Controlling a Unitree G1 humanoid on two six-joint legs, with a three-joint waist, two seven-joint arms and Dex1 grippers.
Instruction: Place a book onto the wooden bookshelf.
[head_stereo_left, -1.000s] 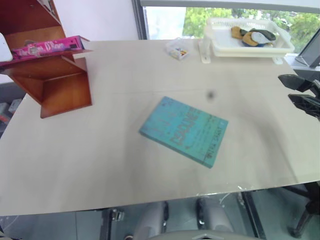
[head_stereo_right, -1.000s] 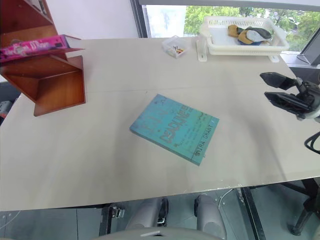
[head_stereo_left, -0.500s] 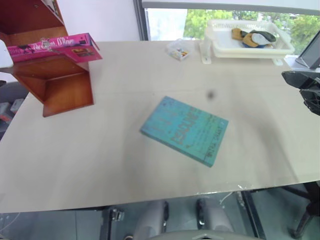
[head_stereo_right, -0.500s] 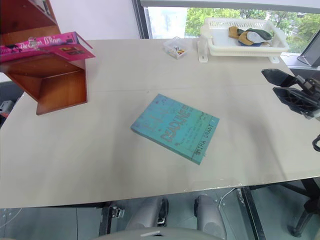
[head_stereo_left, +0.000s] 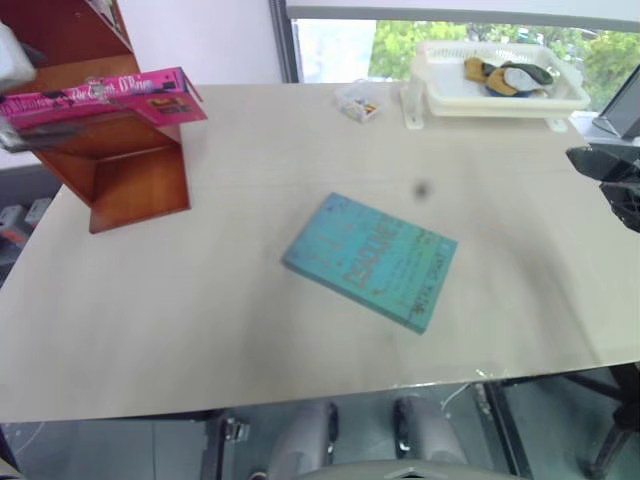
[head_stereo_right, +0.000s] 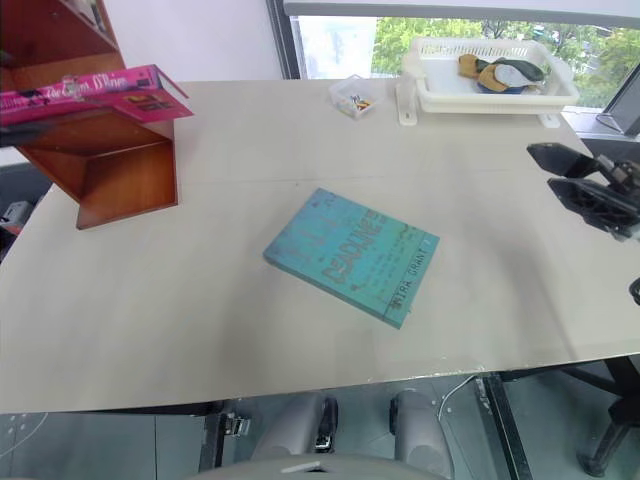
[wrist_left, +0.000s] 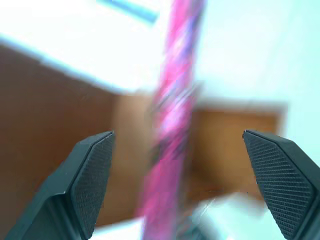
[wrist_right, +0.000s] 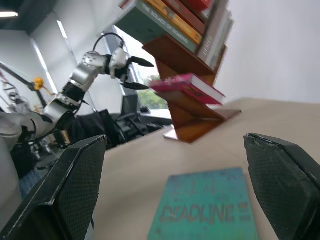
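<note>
Right wrist view shows the left gripper (wrist_right: 134, 72) wide open and empty beside the pink book (head_stereo_left: 100, 97), which lies on the wooden bookshelf (head_stereo_left: 130, 170). Right gripper (head_stereo_right: 580, 180) hovers open, holding nothing, over the bench (head_stereo_left: 250, 300).

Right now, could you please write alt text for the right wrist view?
A pink book lies on the angled board of a wooden bookshelf, with the left gripper open just beside it. A teal book lies flat on the table in front.
</note>
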